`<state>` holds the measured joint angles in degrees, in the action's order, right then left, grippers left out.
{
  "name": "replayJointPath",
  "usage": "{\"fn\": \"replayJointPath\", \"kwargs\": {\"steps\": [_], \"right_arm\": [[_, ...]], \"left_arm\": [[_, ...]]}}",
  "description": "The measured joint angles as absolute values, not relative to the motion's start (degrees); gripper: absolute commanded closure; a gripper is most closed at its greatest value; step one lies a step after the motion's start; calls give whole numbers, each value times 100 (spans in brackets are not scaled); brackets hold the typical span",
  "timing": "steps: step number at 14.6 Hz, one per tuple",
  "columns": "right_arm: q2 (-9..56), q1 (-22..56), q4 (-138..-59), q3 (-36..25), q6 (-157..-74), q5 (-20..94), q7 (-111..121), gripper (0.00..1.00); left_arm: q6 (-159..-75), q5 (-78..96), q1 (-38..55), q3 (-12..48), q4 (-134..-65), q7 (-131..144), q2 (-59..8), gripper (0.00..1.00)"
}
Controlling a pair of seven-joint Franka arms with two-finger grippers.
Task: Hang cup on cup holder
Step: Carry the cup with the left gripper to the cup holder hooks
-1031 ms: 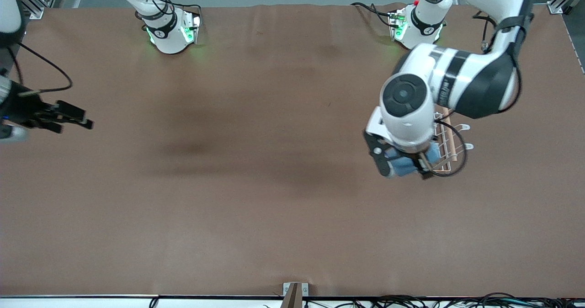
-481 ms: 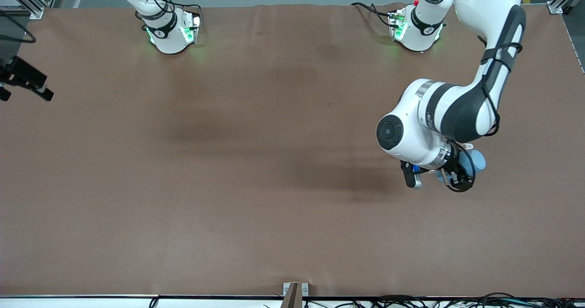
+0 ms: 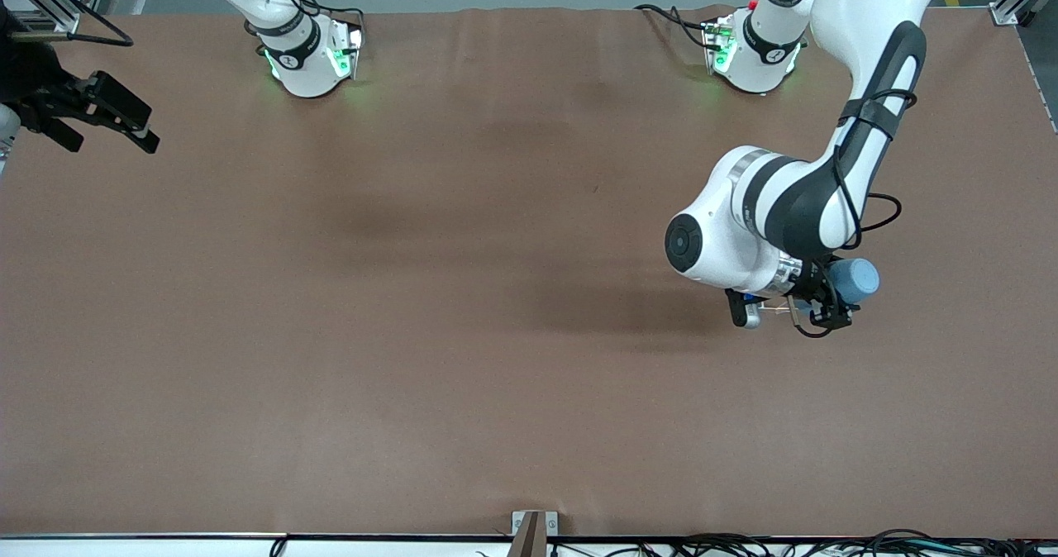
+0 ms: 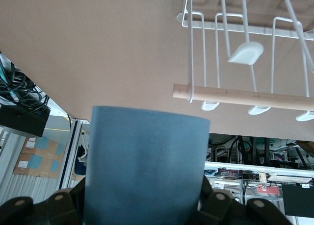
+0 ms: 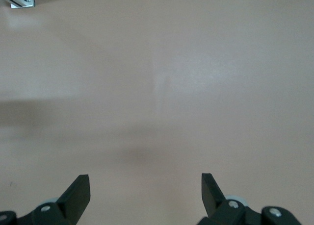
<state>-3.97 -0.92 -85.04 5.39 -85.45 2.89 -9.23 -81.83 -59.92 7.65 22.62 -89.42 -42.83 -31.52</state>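
Note:
My left gripper point(image 3: 839, 292) is shut on the light-blue cup point(image 3: 856, 279) and holds it on its side in the air at the left arm's end of the table. In the left wrist view the cup point(image 4: 147, 156) fills the space between the fingers point(image 4: 216, 205). The white wire cup holder point(image 4: 245, 96), with its wooden rod and looped prongs, stands close in front of the cup's end, apart from it. In the front view the holder is hidden under the left arm. My right gripper point(image 3: 140, 131) is open and empty over the right arm's end of the table; it also shows in the right wrist view point(image 5: 144, 186).
The brown table mat point(image 3: 463, 309) is bare across the middle. A small metal bracket point(image 3: 534, 526) sits at the table edge nearest the front camera. Cables point(image 3: 744, 547) run along that edge.
The left arm has swung over the cup holder and now hides it. The cup has moved toward the left arm's end of the table. The right gripper has shifted toward the robots' bases.

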Motion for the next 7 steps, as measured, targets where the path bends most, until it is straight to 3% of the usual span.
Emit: {"fn": "replayJointPath", "kwargs": {"steps": [7], "right_arm": [[-360, -114, -8503, 466, -8556, 256, -550, 0]], "left_arm": [[-8068, -6247, 1075, 2287, -9361, -4266, -3154, 37]]}}
